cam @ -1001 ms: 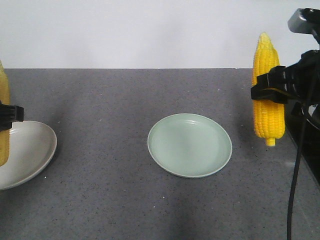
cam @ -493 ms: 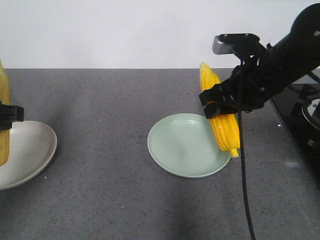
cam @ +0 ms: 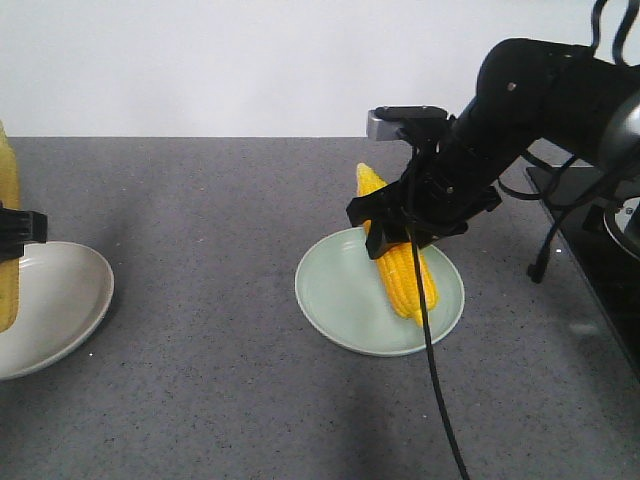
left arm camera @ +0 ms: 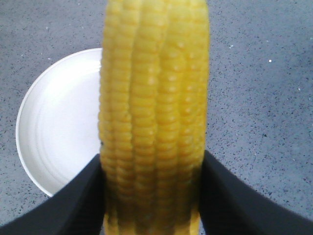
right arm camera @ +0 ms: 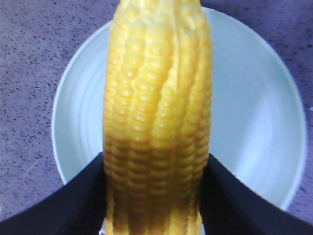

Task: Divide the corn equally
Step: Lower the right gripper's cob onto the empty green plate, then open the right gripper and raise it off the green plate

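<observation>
Cable (cam: 432, 340): a thin black wire hangs down in front of the green plate and runs off the bottom edge.
Table (cam: 220, 330): dark grey with tiny specks.
White plate (cam: 50, 305): sits at the left edge of the front view, cut off by the side of the picture. The left wrist view shows it under and to the left of the left corn, partly hidden by it.
Left corn (left arm camera: 154, 117): stands upright. In the front view only a thin yellow strip shows at the left edge.
Left gripper (left arm camera: 152, 196): its two black fingers (left arm camera: 78, 200) squeeze the left corn from both sides. The front view shows only a small black bit of it.
Green plate (cam: 335, 300): lies in the middle of the table.
Right corn (cam: 398, 262): tilted, its lower end over the green plate. Cannot tell if it touches the plate.
Right gripper (cam: 400, 225): its black fingers pinch the right corn tight. They hide the middle of the cob.
Right arm (cam: 540, 95): big and black, reaching in from the right.
Wall (cam: 250, 60): plain and pale, far at the back.
</observation>
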You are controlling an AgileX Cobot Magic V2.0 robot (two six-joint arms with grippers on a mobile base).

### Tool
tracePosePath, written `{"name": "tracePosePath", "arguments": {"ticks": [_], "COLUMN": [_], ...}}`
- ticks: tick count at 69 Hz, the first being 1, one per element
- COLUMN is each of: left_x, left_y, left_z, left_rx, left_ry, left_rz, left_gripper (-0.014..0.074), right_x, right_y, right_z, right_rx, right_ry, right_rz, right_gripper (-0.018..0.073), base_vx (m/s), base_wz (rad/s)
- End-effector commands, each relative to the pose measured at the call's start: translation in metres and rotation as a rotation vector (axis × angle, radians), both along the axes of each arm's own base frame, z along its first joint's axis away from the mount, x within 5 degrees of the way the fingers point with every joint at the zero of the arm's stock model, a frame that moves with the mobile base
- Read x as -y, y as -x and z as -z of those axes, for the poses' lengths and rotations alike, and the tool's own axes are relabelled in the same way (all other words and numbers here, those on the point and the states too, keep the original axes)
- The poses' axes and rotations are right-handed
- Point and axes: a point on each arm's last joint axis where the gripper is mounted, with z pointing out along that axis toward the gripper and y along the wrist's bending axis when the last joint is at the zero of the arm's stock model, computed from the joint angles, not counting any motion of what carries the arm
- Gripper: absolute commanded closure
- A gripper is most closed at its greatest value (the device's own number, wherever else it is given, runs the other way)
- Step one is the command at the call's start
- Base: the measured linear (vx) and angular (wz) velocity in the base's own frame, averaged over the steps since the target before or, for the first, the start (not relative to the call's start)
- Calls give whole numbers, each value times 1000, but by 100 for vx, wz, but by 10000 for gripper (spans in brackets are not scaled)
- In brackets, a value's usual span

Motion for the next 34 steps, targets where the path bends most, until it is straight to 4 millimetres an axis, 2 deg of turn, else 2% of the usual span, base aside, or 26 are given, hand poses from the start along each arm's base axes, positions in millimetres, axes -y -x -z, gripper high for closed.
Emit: {"name": "tracePosePath", "arguments": {"ticks": [1, 34], "left_x": [-1, -1], "left_y": [1, 1], "left_z": [-15, -15], "left_rx": [93, 92], "left_ry": [16, 16], "left_rz": [1, 0], "left_gripper": [463, 463], "right_x": [-3, -11], "right_y": [0, -19], "right_z": [-22, 10], "right_rx": [34, -51], "right_ry": [-34, -19], "right_rz": [19, 62], "right_gripper": [323, 298], "base_vx": [0, 0], "base_wz": [0, 0]}}
